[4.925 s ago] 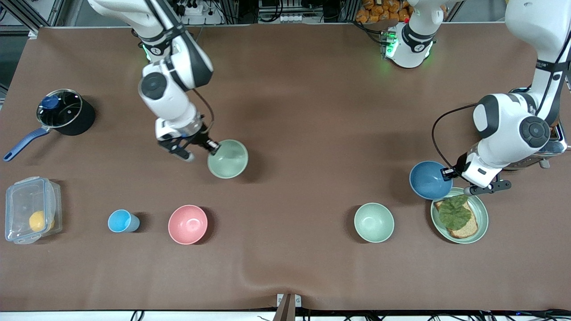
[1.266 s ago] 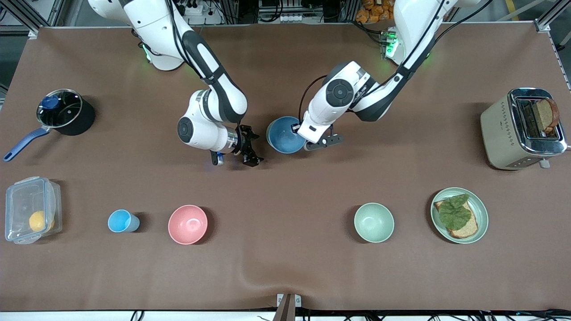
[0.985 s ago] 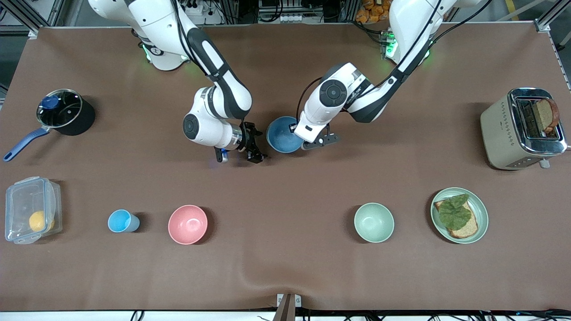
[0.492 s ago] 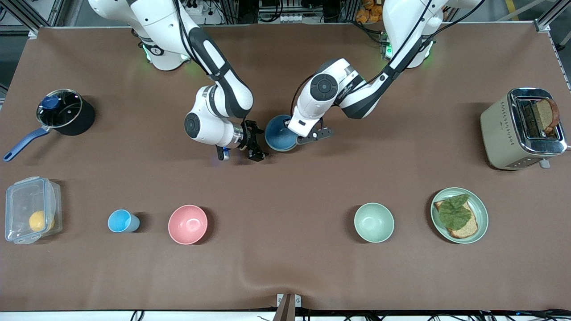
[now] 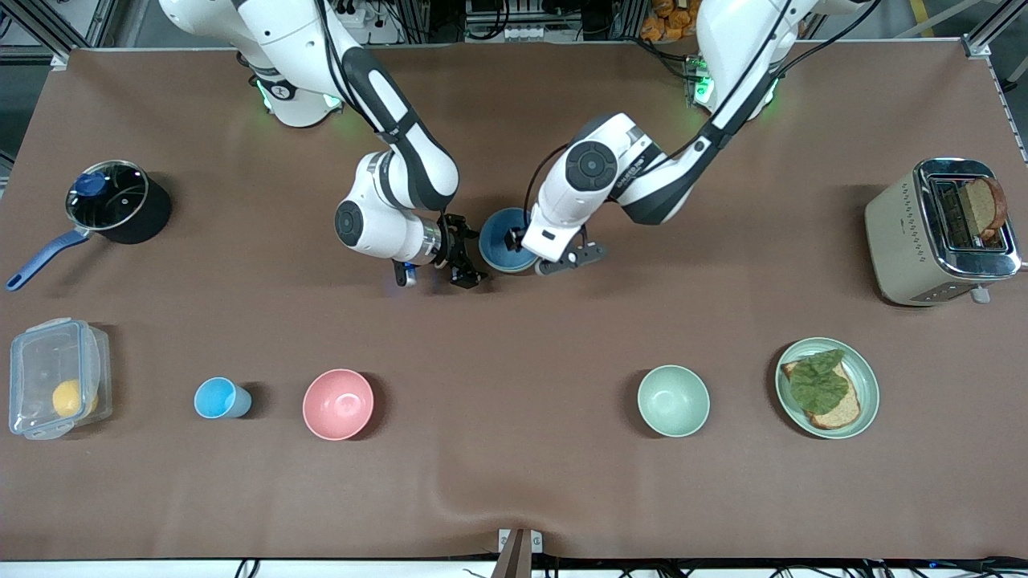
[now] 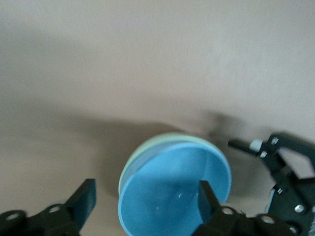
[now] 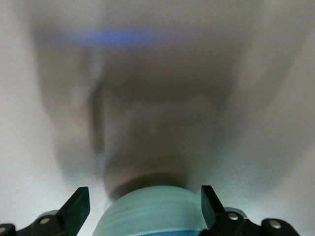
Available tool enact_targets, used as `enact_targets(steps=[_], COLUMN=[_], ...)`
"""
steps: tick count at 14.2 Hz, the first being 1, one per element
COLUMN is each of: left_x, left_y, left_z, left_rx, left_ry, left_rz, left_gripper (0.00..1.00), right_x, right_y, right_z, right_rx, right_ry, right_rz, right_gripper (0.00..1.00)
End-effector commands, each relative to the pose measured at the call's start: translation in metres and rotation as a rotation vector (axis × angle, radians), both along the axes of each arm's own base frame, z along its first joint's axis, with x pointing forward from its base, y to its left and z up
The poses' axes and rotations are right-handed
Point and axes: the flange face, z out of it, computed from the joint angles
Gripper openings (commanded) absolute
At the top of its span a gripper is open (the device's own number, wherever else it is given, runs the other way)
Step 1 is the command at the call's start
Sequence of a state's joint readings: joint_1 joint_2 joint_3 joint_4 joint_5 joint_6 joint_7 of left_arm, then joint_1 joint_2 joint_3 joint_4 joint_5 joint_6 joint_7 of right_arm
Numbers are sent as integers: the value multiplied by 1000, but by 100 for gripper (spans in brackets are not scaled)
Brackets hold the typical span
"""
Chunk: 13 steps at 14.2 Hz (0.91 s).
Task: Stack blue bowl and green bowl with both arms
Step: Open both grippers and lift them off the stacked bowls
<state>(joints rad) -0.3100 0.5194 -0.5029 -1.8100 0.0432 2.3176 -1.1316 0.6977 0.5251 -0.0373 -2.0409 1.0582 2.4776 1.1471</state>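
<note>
Midway along the table, between the two arms, the blue bowl (image 5: 501, 241) sits nested inside the green bowl (image 6: 147, 150), whose pale rim shows around it. Above the stack, the left gripper (image 5: 518, 241) hovers with fingers spread, grasping nothing. Beside the stack, the right gripper (image 5: 464, 261) stands open and empty. Nearer the camera, a second green bowl (image 5: 673, 400) rests alone.
</note>
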Motion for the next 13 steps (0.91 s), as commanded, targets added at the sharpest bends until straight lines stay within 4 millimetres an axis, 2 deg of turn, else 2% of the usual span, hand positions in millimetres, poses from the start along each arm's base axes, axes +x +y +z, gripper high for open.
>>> enact_targets(steps=[1, 3, 5, 7, 10, 13], left_x=[49, 72, 96, 110, 128, 137], left_y=[22, 45, 80, 116, 180, 243], left_z=[42, 59, 85, 119, 154, 188], left_rx=[77, 118, 164, 208, 239, 226], left_ry=[-57, -73, -83, -88, -95, -84], left_rz=[11, -39, -87, -141, -165, -147], left_gripper=[100, 100, 100, 100, 100, 100], right_x=[9, 21, 34, 47, 64, 81], right_y=[-31, -52, -80, -112, -151, -193], right_z=[14, 24, 35, 55, 85, 118], right_rx=[46, 16, -23, -69, -136, -191], right_ry=[-5, -13, -7, 5, 37, 61], right_rz=[54, 113, 160, 220, 303, 343], right_gripper=[100, 100, 100, 100, 100, 100])
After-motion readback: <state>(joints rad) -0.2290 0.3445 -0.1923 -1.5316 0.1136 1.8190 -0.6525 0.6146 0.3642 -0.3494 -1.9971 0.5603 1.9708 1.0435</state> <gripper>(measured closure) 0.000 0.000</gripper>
